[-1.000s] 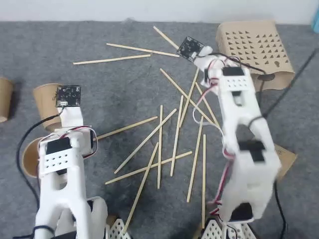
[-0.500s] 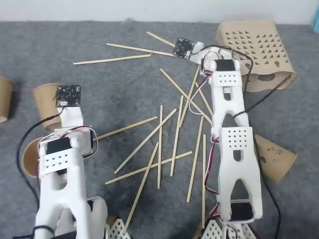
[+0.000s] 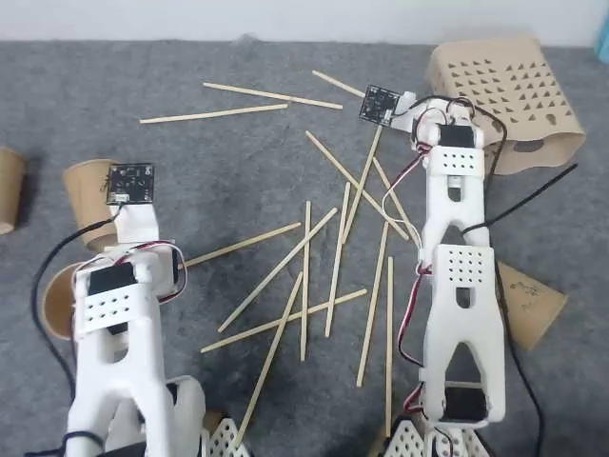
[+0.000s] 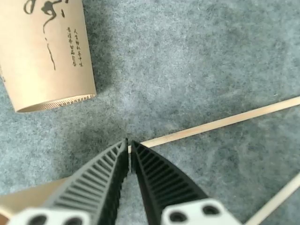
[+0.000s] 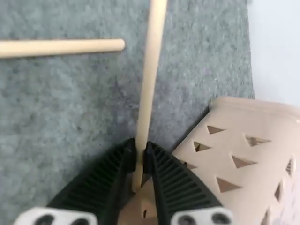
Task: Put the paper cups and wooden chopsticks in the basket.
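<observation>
A grey carpet [image 3: 238, 171] covers the table, strewn with pale, thin wooden chopsticks [image 3: 304, 276] that cross one another in the middle. A tan basket [image 3: 504, 95], its wall cut with rows of small triangular holes, lies at the far right. Brown paper cups lie on their sides: one at the left edge [image 3: 9, 188], two by the left arm [image 3: 88, 195] [image 3: 55, 300], and one at the near right [image 3: 528, 305].

The right gripper [image 5: 139, 147] is clamped on one chopstick [image 5: 149, 79] close to its end. The stick runs out ahead of the jaws over the carpet, just beside the basket's wall [image 5: 234, 154]. From above, this held chopstick [image 3: 338, 84] points far and left from the arm's wrist.

The left gripper [image 4: 130, 143] hangs low over the carpet at the left, jaws pressed together with nothing between them. The end of a loose chopstick [image 4: 220, 123] lies just beyond its tips, and the printed paper cup [image 4: 47, 51] lies near, apart from them.

Since half a second ago, the right arm has swung right toward the basket, carrying its chopstick along, and the basket has shifted slightly to the right. The left arm has not moved.
</observation>
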`<state>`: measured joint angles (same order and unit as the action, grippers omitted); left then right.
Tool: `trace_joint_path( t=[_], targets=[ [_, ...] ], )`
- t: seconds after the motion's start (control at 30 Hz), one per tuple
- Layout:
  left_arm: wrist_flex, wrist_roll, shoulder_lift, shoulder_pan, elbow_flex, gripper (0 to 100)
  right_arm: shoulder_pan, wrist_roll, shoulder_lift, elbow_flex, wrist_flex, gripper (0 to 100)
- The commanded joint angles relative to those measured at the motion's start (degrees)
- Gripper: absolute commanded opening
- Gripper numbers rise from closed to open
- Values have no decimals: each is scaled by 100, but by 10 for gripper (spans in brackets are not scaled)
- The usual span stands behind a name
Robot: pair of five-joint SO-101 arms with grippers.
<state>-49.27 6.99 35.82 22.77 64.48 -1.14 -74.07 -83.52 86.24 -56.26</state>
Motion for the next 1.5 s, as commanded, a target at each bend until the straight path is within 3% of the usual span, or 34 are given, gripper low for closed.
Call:
trace_joint_path(
  t=[0.0, 0.13, 0.23, 0.33, 0.43, 0.63, 0.7, 1.0, 1.2, 1.47],
  targets=[
    [53, 53, 26, 9, 57, 12, 31, -88, 163, 378, -4, 135],
    [53, 53, 26, 9, 57, 12, -189, 149, 268, 598, -831, 135],
    [53, 53, 26, 9, 57, 12, -391, 932, 409, 1011, -1675, 143],
    [53, 53, 26, 9, 57, 12, -549, 1785, 673, 1011, -1886, 151],
    [53, 53, 26, 18, 57, 12, -549, 3323, 840, 1002, -1719, 126],
    [53, 53, 26, 26, 57, 12, -295, 7789, 989, 985, -945, 8],
    [53, 53, 26, 35, 57, 12, -224, 8730, 989, 967, -585, 13],
    [26, 53, 26, 35, 57, 12, -198, 8791, 998, -747, 1314, 7],
    [18, 316, 26, 35, 57, 12, -154, 7833, 1103, -1538, 1534, 7],
    [9, 352, 26, 35, 57, 12, -171, 7560, 954, -1679, 1666, 7]
  ],
)
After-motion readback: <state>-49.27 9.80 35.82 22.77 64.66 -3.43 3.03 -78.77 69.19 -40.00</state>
